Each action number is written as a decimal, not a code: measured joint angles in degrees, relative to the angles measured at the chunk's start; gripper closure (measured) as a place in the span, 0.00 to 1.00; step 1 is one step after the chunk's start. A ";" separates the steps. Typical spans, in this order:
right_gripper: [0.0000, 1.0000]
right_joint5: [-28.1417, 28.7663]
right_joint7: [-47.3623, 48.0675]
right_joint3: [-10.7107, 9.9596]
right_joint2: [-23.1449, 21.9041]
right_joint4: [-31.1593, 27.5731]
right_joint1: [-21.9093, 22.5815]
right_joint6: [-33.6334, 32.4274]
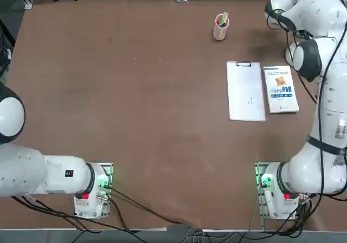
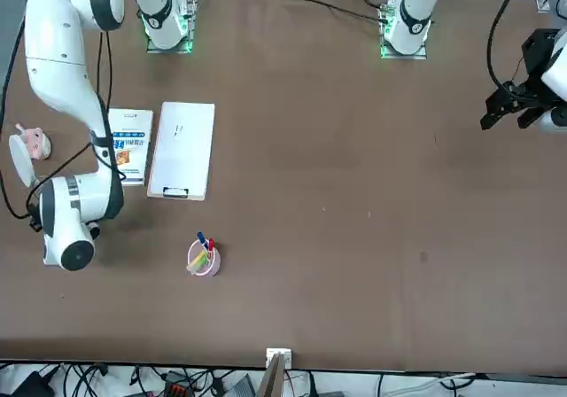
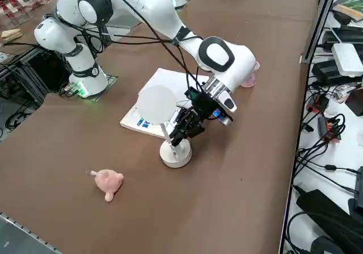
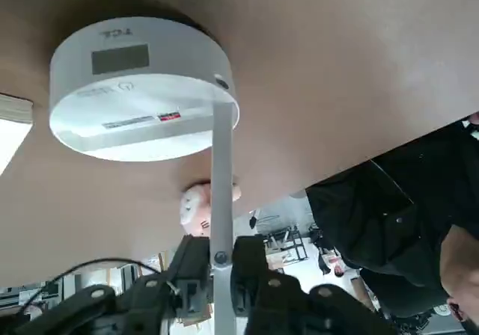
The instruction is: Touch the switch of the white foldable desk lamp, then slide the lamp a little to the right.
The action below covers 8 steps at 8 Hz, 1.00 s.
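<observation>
Beyond the brown surface [image 1: 135, 134] stands a person in black [image 4: 382, 215]. Your white foldable desk lamp [image 3: 176, 157] stands upright on it; the right hand [image 4: 221, 275] is at its stem, grip unclear. You can't confirm the switch touch; the slide looks unfinished. The pink pig figurine [image 3: 108, 183] sits apart.

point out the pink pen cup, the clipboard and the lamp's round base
pink pen cup [image 1: 221, 30]: top view, on its side wall
clipboard [image 1: 245, 94]: top view, on its white sheet
lamp's round base [image 3: 176, 156]: right side view, on its upper face
</observation>
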 joint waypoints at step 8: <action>0.29 -0.91 0.01 0.00 0.14 0.19 0.20 0.00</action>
